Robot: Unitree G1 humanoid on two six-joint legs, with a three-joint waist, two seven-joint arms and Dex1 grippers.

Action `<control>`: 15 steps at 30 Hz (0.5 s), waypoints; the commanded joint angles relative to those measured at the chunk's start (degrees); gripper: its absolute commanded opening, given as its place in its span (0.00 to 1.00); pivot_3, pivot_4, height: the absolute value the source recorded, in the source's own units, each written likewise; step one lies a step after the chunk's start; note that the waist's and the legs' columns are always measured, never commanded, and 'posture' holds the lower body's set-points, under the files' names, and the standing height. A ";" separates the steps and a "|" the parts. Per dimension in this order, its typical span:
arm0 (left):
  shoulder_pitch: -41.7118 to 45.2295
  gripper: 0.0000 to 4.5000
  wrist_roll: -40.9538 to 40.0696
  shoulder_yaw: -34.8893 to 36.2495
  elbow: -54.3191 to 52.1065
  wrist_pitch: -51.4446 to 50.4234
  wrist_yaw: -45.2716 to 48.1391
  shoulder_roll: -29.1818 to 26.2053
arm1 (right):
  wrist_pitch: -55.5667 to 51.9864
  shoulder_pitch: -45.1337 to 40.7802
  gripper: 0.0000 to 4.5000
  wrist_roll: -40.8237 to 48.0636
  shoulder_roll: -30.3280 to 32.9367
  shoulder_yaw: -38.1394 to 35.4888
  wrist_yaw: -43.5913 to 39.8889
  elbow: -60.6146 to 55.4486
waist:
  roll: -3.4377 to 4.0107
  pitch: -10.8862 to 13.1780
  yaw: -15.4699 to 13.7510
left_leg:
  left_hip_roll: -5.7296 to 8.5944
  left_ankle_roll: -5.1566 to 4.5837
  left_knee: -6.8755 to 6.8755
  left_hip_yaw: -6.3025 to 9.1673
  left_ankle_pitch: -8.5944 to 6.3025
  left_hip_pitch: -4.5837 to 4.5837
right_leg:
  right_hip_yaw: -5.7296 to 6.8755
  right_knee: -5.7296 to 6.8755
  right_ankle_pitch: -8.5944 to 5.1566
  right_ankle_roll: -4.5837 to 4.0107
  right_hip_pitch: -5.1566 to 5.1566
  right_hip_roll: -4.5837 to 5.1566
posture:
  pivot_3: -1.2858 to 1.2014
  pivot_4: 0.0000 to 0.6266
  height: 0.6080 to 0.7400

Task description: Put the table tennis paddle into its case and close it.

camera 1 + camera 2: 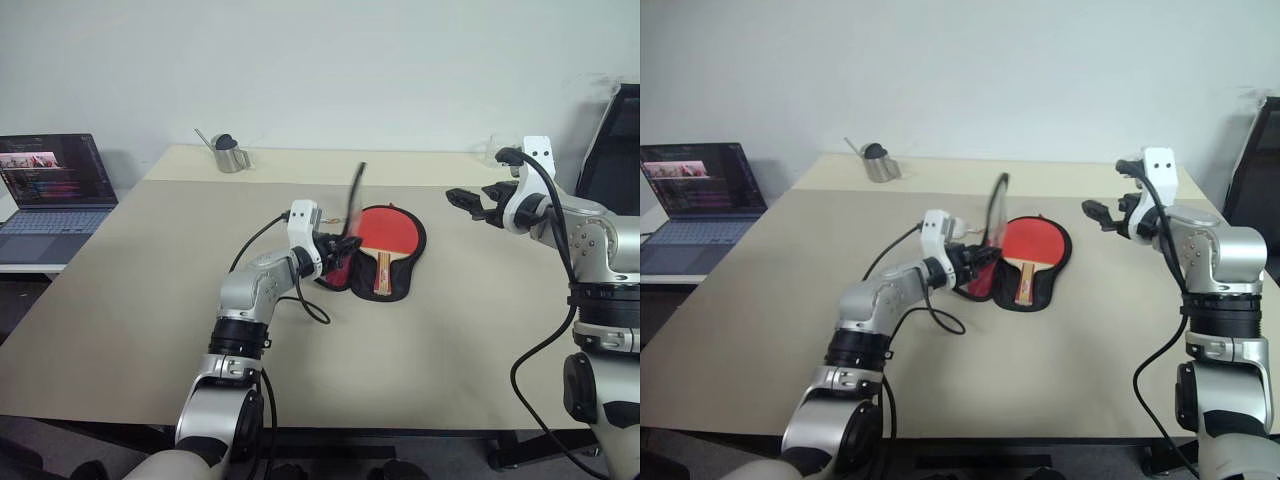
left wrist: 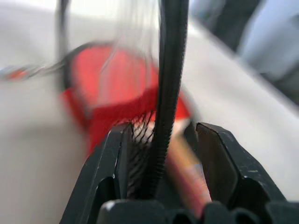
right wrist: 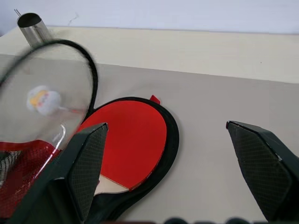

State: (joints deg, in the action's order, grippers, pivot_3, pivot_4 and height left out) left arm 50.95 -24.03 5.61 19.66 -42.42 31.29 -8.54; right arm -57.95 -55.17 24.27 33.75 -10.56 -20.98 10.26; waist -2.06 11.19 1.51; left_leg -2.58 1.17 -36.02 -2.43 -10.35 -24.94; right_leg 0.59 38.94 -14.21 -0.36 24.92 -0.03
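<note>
Lying mid-bench, nearer the far edge: paddle [image 1: 386, 232] face up in the open case [image 3: 170, 140]. Lid [image 1: 354, 205] raised on edge, blurred, hiding the paddle's left rim. Left tool [image 1: 338, 252] at the lid's lower edge, half parted, grip unclear. Right tool [image 1: 470, 203] spread wide, empty, above the bench's right side.

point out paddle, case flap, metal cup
table tennis paddle [image 1: 388, 231], left eye view, on the red rubber face.
case flap [image 1: 355, 199], left eye view, on its raised black edge.
metal cup [image 1: 230, 157], left eye view, on its side wall.
</note>
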 commanded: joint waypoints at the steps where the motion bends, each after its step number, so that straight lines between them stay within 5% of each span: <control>1: 4.56 0.52 -4.99 1.46 -2.61 -1.47 3.59 0.91 | 2.02 -2.37 1.00 -0.55 0.92 -0.71 -0.83 -0.21 | 0.00 0.00 0.03 | 0.00 0.00 0.00 -0.01 0.00 0.00 | -0.01 0.00 0.00 0.00 0.00 0.00 | 0.52 0.24 1.00; 15: 5.01 0.52 -5.29 -0.41 1.69 4.13 1.71 10.96 | 4.27 -5.69 1.00 -3.05 3.71 -0.56 -3.26 2.56 | 0.00 0.00 0.26 | 0.00 0.00 0.02 -0.10 0.00 0.04 | -0.06 0.01 0.00 0.00 0.02 -0.05 | 0.52 0.24 1.00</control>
State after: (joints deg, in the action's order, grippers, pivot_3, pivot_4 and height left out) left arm 56.07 -27.93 4.79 24.11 -39.68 31.92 2.25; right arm -55.22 -58.58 21.44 36.06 -10.04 -23.75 13.92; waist -2.06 11.19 1.77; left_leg -2.59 1.17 -36.00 -2.53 -10.35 -24.90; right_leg 0.52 38.94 -14.21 -0.36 24.95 -0.09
